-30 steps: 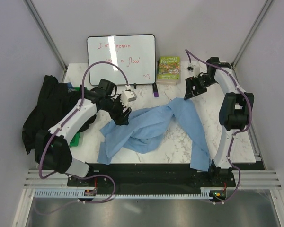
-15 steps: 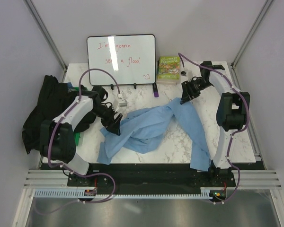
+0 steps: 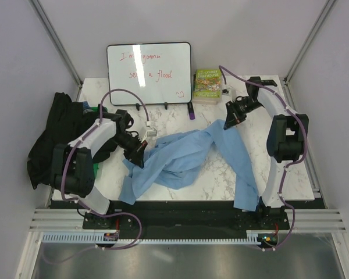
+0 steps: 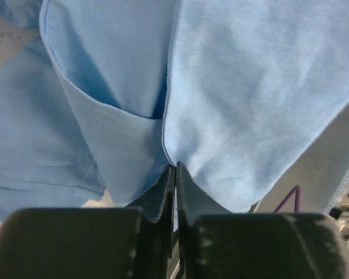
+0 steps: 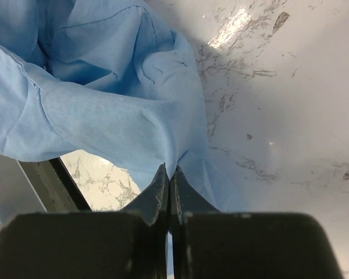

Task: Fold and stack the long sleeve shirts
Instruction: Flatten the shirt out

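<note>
Light blue cloth fills the middle of the desk (image 3: 212, 177): the light blue shirt (image 3: 183, 157) lies crumpled there, not yet flattened. The black shirt (image 3: 58, 131) is heaped at the left edge, well apart from both holds and touched by neither.

The blue one runs from a bunched body at near left up to a peak at far right. From that peak a long strip trails down to the near right edge and droops over it. We read its long axis as that slant from near left to far right.

The left jaws are pressed together on a fold of the shirt's left border, and the left wrist view shows cloth rising straight out of the closed tips. The right jaws are pinching the cloth at the far right peak, with bare marble just beyond them in the right wrist view. From the right pinch, nearly all the fabric lies nearer the bases and between the two arms.

The left arm (image 3: 96, 136) is bent low, its forearm reaching rightward along the desk. The right arm (image 3: 273, 104) arches over from the far right, its wrist turned leftward and down.

We judge that the next move is opening the two pinches to let the cloth go.
</note>
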### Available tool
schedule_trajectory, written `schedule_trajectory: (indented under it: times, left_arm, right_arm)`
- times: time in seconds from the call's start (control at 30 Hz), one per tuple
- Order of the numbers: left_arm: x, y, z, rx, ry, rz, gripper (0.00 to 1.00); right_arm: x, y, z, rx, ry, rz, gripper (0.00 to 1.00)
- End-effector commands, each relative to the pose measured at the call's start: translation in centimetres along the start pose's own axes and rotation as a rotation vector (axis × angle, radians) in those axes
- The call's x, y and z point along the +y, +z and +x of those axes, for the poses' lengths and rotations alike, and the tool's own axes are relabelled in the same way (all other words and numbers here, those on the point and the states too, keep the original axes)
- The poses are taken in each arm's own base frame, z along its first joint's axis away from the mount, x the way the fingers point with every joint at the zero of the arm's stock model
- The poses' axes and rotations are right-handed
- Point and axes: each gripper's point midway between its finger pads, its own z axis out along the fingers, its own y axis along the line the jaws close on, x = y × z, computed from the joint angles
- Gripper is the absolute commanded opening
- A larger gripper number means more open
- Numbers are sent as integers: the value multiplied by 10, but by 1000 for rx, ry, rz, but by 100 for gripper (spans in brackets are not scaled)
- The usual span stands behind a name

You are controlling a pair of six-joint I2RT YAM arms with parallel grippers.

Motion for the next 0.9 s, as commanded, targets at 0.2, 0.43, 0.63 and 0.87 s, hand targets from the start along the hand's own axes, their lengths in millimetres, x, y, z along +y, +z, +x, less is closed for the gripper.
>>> schedule_trajectory:
  times: [0.2,0.43,0.63,0.87]
  left_arm:
    - [12,-120,-119,-284,176,-392,2]
    - [-28,-220,-207,-541,355,-539,2]
    - [-79,-166,-116,-403,508,-440,2]
    - [-41,-69,21,-87,502,-433,2]
  right_arm:
    - [-12,-164,-81,-412,-11,215,0]
    - [18,-248,-46,-419,-102,396,0]
    - [43,-192,106,-31,-226,429,0]
    - [46,-148,199,259,-201,333,7]
